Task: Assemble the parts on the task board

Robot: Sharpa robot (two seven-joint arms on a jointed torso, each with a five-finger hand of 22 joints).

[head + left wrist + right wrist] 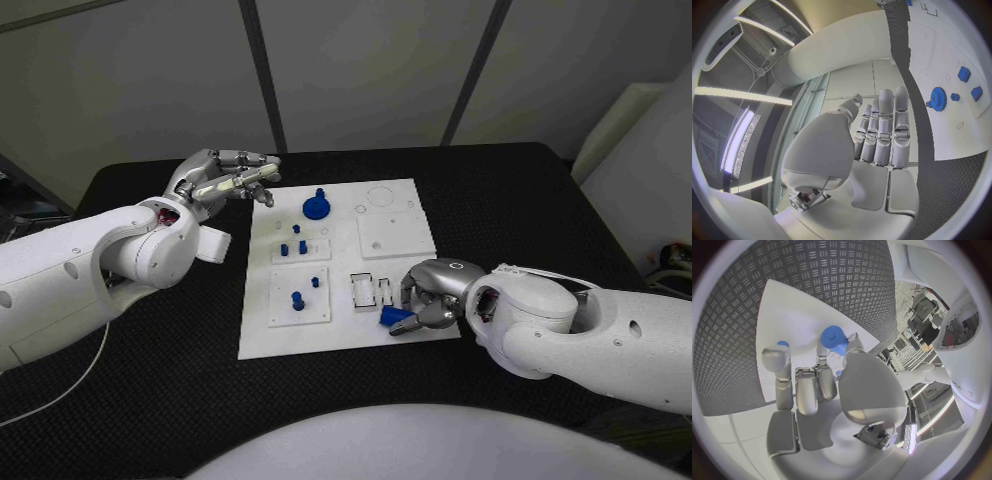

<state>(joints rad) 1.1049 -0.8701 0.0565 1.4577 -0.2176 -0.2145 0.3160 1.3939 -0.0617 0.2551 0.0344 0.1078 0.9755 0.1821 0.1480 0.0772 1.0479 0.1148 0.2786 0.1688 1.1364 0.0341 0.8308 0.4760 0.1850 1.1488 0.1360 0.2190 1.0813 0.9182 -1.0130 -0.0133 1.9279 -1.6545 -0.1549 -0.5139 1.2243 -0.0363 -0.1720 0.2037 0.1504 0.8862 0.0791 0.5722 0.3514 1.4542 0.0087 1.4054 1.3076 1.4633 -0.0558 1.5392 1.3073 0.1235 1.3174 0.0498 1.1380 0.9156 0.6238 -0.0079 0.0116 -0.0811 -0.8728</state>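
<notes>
A black counter [159, 400] with a fine diamond-tread pattern on its surface carries everything here. Behind its far edge stand pale grey wall panels [375, 70], split by dark upright strips. A thin white cable [65, 385] trails across the counter's near left part and runs off the edge. At the far right stands a white slanted panel [635, 140], just beyond the counter's corner.
</notes>
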